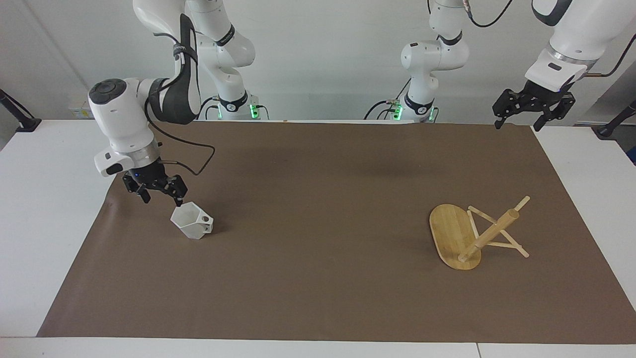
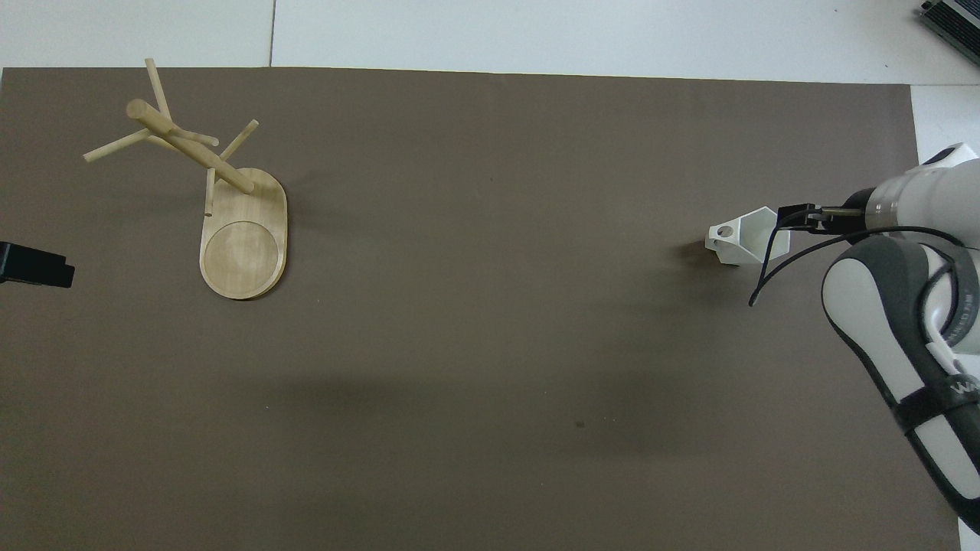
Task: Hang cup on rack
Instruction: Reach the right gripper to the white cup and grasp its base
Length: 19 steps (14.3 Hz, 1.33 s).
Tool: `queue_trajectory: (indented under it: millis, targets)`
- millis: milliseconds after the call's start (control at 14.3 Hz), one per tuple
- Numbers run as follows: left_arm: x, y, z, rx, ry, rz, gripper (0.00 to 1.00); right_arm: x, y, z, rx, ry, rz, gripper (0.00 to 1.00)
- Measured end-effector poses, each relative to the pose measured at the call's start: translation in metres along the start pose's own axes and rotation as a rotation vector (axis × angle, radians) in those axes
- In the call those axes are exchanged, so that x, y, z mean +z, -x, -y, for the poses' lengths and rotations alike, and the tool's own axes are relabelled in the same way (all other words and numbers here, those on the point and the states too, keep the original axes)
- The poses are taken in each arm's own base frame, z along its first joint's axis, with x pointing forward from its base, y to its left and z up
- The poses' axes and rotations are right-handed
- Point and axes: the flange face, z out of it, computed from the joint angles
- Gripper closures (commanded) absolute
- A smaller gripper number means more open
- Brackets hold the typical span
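Note:
The white faceted cup (image 1: 191, 222) stands on the brown mat toward the right arm's end, its holed handle pointing toward the left arm's end; it also shows in the overhead view (image 2: 746, 237). My right gripper (image 1: 162, 198) is open and low over the cup's rim, one fingertip (image 1: 180, 201) close to the rim edge nearer the robots; I cannot tell whether it touches. In the overhead view the right gripper (image 2: 796, 216) covers part of the rim. The bamboo rack (image 1: 489, 233) stands on its oval base (image 1: 449, 231) toward the left arm's end (image 2: 191, 149). My left gripper (image 1: 519, 124) waits open, raised over the mat's corner.
The brown mat (image 1: 318, 199) covers most of the white table (image 1: 44, 199). The right arm's cable (image 2: 773, 268) hangs beside the cup. The left gripper's tip (image 2: 34, 264) shows at the overhead view's edge.

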Motion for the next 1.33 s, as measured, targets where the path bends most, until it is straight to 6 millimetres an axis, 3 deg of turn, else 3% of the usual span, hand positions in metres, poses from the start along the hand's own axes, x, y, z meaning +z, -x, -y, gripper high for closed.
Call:
queue_trajectory:
  millis: [351,421,841,1332]
  targets:
    - [0.000,0.000,0.000,0.000,0.000,0.000,0.00,0.030,0.000,-0.001,0.001,0.005,0.023,0.00]
    - [0.000,0.000,0.000,0.000,0.000,0.000,0.00,0.032,0.001,-0.001,0.001,0.006,0.026,0.00]
    - [0.000,0.000,0.000,0.000,0.000,0.000,0.00,0.036,0.003,-0.001,0.002,0.006,0.029,0.22]
    - [0.000,0.000,0.000,0.000,0.000,0.000,0.00,0.041,0.007,-0.002,0.007,0.006,0.038,0.26]
